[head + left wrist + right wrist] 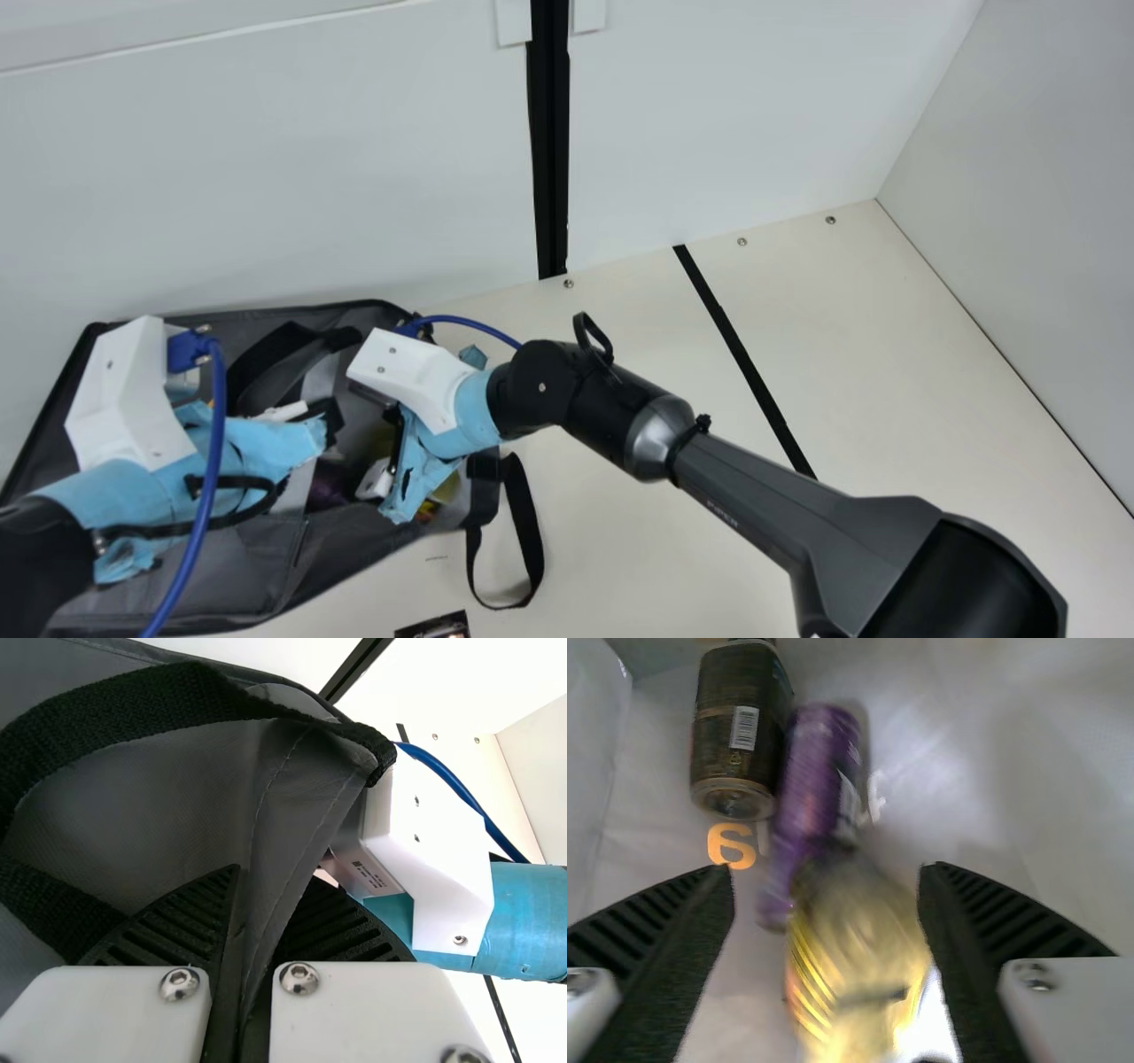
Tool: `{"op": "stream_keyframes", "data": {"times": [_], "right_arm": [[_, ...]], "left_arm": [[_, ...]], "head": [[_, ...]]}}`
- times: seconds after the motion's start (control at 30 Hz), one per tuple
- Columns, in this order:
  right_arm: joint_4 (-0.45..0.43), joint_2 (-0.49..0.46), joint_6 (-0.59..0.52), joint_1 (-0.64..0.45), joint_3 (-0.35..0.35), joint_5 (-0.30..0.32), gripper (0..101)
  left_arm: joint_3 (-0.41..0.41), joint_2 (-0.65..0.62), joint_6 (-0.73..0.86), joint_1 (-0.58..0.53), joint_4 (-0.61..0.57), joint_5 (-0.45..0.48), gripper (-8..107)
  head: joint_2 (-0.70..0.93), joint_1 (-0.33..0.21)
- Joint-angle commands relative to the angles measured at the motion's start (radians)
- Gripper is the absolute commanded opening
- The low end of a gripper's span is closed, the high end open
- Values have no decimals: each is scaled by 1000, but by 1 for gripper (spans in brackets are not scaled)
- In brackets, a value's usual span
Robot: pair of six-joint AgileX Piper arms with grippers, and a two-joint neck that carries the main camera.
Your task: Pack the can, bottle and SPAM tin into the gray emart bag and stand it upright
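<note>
The gray bag (257,554) lies open on its side at the left of the main view. My left gripper (331,420) is at its mouth; in the left wrist view my left gripper (257,930) is shut on a fold of the gray bag (190,806). My right gripper (379,478) reaches into the opening near the strap end. In the right wrist view, my right gripper (828,904) stands open inside the bag. Beyond its fingers lie a dark bottle (741,731) and a purple can (819,771), side by side. A blurred yellow item (855,948) shows between the fingers; whether they touch it is unclear.
A black strap loop (532,532) hangs from the bag onto the table (638,549). A small dark packet (434,626) lies at the main view's bottom edge. The white back wall (266,177) stands close behind the bag, and the two wrists are near each other.
</note>
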Motion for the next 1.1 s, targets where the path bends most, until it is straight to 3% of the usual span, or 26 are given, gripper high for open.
{"op": "stream_keyframes", "data": {"times": [0.0,0.07,1.07], "right_arm": [[-5,-4,-5,-3,5,3,90],[-6,-10,-5,-7,11,5,95],[38,-243,-112,-151,216,76,95]], "left_arm": [[0,0,0,0,0,0,-8],[0,0,0,0,0,0,-8],[0,0,0,0,0,0,-8]], "head": [[-1,-23],[-1,-23],[-1,-23]]}}
